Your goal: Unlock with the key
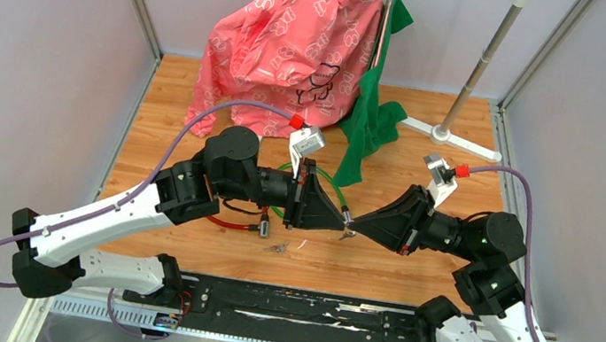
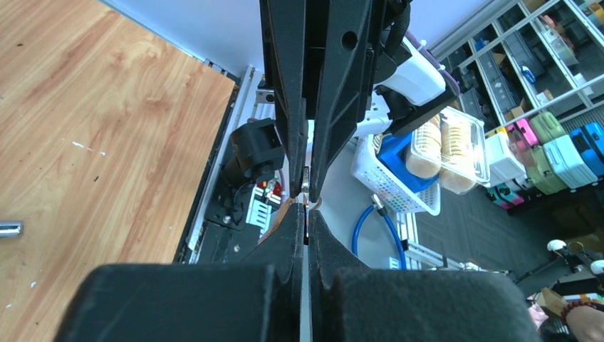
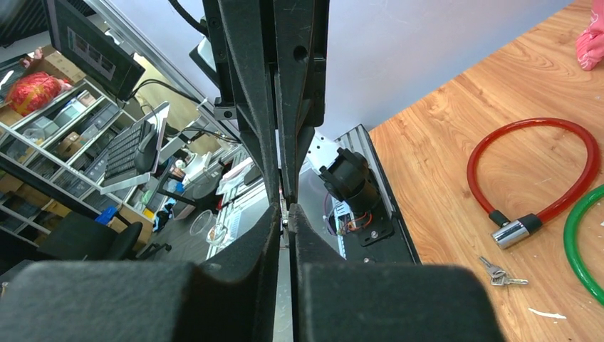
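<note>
left tool [image 1: 341, 217], right tool [image 1: 357, 226], tips meeting (pinched)

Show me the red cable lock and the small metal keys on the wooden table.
Red cable lock [image 3: 514, 231]: right wrist view, its silver cylinder.
Small metal keys [image 3: 502, 275]: right wrist view, the bunch's middle.

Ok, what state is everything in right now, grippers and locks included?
left gripper: shut on the held key.
right gripper: shut on it too, tips meeting.
held key: off the table, between both.
red cable lock: loop closed, flat on table.
green cable lock: partly hidden, cannot tell.
loose keys: lying on table.
</note>
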Controlling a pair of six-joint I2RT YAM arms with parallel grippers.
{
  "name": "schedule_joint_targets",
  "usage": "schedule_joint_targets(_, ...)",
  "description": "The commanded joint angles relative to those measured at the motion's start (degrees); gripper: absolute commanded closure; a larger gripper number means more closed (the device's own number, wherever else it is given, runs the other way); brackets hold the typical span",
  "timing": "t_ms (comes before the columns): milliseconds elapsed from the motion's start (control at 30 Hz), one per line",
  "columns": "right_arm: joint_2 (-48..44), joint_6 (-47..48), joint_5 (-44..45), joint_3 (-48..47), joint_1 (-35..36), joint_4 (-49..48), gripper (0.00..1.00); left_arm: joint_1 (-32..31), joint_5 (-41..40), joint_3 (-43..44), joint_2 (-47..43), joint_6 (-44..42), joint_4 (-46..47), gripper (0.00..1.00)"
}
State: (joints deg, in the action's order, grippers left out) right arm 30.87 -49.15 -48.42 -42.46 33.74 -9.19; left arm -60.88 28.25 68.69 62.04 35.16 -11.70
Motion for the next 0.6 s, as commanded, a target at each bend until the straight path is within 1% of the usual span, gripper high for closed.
schedule_joint_targets(0, -0.4, -0.1, -0.7, 0.4, 0.9, -0.9, 0.93, 0.3, -0.7, 0.6, 0.0, -0.1, 1.5, 1.00)
schedule_joint_targets(133, -0.3, 0.1, -1.4, 0.5, 1.0, -0.2, 0.95, 0.3, -1.0, 0.6, 0.0, 0.0, 1.8, 1.00)
schedule_joint_targets(233, -0.3, 0.4, -2.2, 0.7, 1.0, 0.7, 1.00, 0.3, -1.4, 0.5, -0.1, -0.1, 1.8, 1.00)
schedule_joint_targets(367, -0.7, 1.2, -3.1, 0.7, 1.0, 1.9, 1.00, 0.3, -2.0, 0.3, 0.0, -0.6, 1.5, 1.00)
schedule_joint_targets(433, -1.4, 3.3, -1.8, 0.2, 1.1, 5.2, 1.00, 0.3, -2.7, 0.5, 0.1, -1.0, 0.9, 0.99)
schedule_joint_targets(467, -1.8, 4.7, -0.6, -0.1, 1.0, 8.3, 1.00, 0.3, -3.2, 0.7, 0.1, -1.3, 0.2, 0.94)
schedule_joint_targets(500, -2.1, 6.8, 1.0, -0.6, 1.0, 12.2, 1.00, 0.4, -4.1, 1.2, 0.2, -1.9, -1.0, 0.85)
schedule_joint_targets(533, -2.4, 8.5, 3.6, -1.2, 1.0, 15.6, 1.00, 0.4, -4.9, 1.7, 0.3, -2.8, -2.4, 0.72)
schedule_joint_targets(567, -2.7, 9.7, 6.5, -1.4, 1.0, 18.8, 1.00, 0.5, -6.1, 2.0, 0.5, -3.6, -4.0, 0.55)
